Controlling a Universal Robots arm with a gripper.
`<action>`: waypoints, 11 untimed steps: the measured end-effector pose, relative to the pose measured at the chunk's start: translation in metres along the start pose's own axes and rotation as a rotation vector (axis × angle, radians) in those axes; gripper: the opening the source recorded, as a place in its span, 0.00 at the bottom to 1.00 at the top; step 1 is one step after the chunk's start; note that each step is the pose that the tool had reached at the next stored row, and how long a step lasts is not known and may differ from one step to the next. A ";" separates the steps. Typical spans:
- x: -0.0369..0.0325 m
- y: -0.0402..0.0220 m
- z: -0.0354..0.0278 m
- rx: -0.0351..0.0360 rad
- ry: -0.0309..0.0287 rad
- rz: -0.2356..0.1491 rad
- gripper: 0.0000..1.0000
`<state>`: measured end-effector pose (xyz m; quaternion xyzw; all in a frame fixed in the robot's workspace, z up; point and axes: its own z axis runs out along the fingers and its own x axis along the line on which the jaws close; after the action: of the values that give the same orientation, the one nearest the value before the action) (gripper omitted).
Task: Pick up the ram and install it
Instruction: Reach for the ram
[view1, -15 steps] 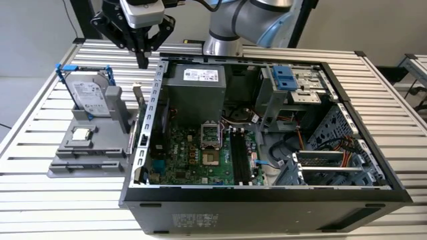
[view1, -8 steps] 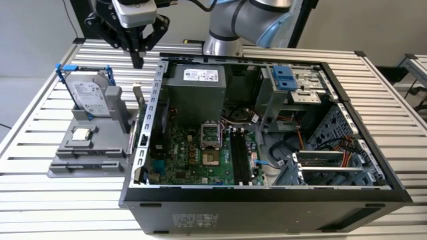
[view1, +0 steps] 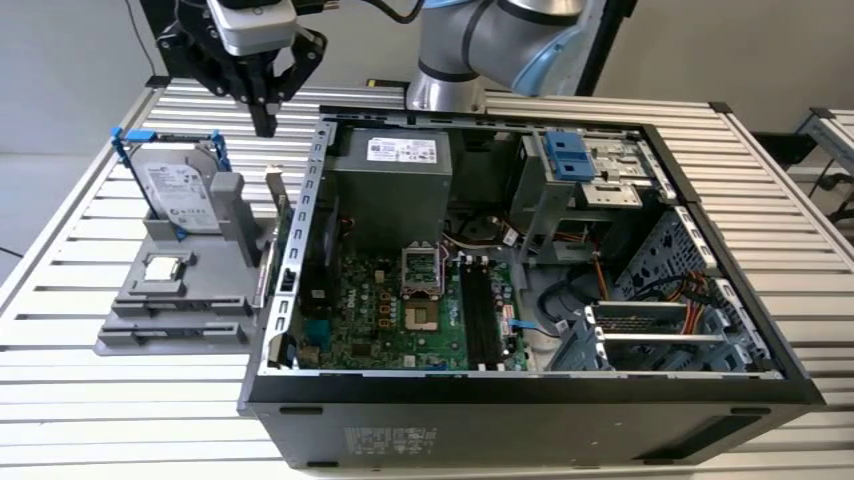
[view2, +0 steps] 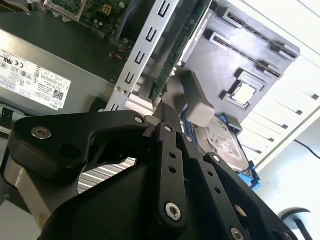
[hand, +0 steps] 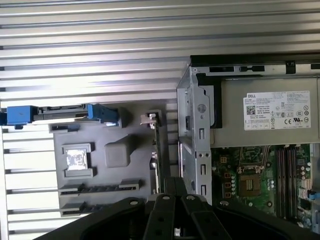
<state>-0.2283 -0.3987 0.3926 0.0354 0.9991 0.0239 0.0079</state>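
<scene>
Below the jaws, an expansion card stands on edge.

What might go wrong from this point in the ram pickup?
1. An expansion card stands on edge right beside the computer case's wall; the gripper could clip that wall while descending.
2. The fingers look shut; lowered onto the ram like this, they might strike its top edge rather than straddle it.
</scene>
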 end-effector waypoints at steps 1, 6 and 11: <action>0.0011 -0.0001 0.0000 0.0000 0.0002 0.000 0.00; 0.0065 -0.0005 -0.0001 0.0001 0.0011 0.000 0.00; 0.0113 -0.0008 -0.0002 0.0002 0.0023 0.000 0.00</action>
<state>-0.2397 -0.3987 0.3926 0.0355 0.9991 0.0239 0.0067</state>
